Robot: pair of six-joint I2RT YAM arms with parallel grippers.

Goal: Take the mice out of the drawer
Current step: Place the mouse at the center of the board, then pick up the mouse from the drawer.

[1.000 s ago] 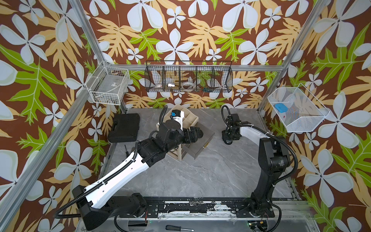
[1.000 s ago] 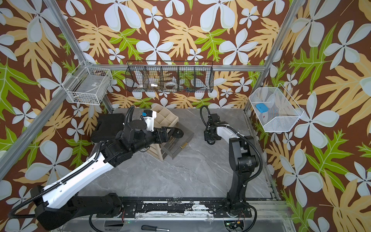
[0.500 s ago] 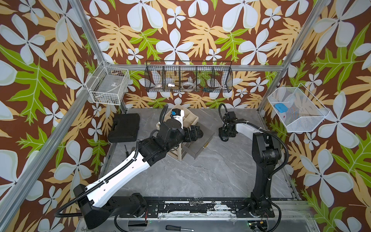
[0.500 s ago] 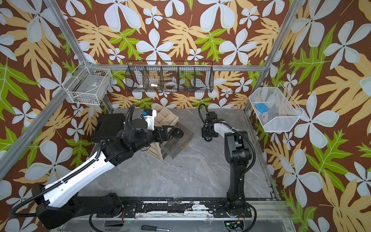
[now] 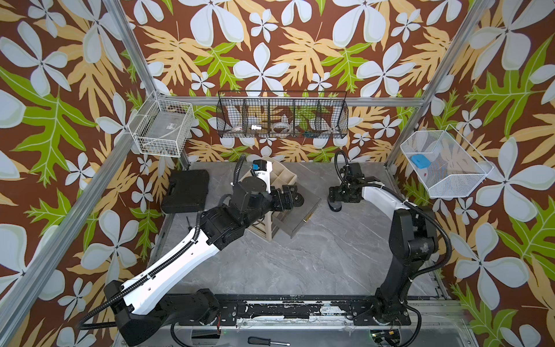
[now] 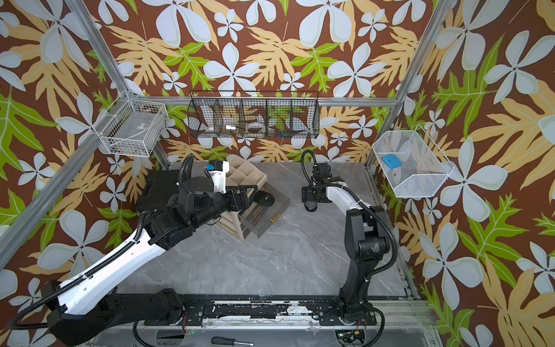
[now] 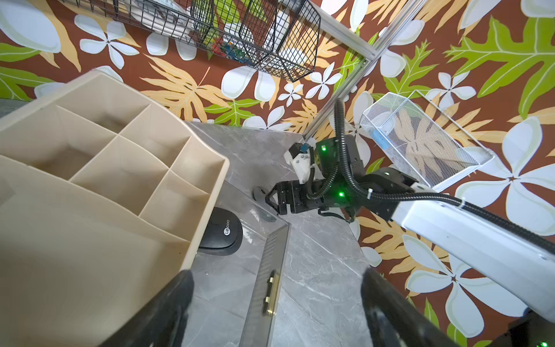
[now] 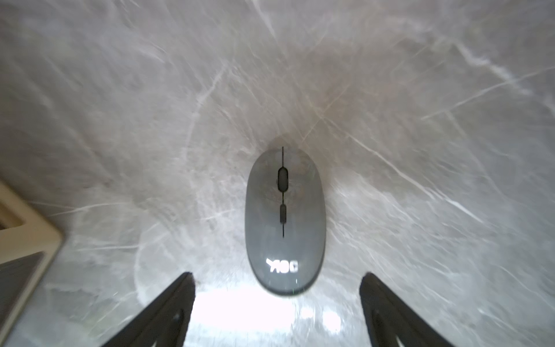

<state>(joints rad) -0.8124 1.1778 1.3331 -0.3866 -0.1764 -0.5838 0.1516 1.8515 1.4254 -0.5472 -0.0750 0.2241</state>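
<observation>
A: How do your grippers stand?
B: Both spread. Right gripper [image 8: 276,300]: grey mouse [image 8: 285,219] lies free just beyond its tips. Left gripper [image 7: 276,300]: black mouse [image 7: 220,232] ahead in the drawer [image 7: 261,264], partly under the organizer [image 7: 210,207].
A: Risk?
B: Reaching in, you could snag that organizer's edge.

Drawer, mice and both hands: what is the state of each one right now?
Drawer, pulled open.
Black mouse, lying inside the drawer, untouched.
Grey mouse, flat on the table, buttons up, not held.
Left hand, open, empty, above the drawer.
Right hand, open, empty, above the grey mouse.
Black case, shut, on the table.
</observation>
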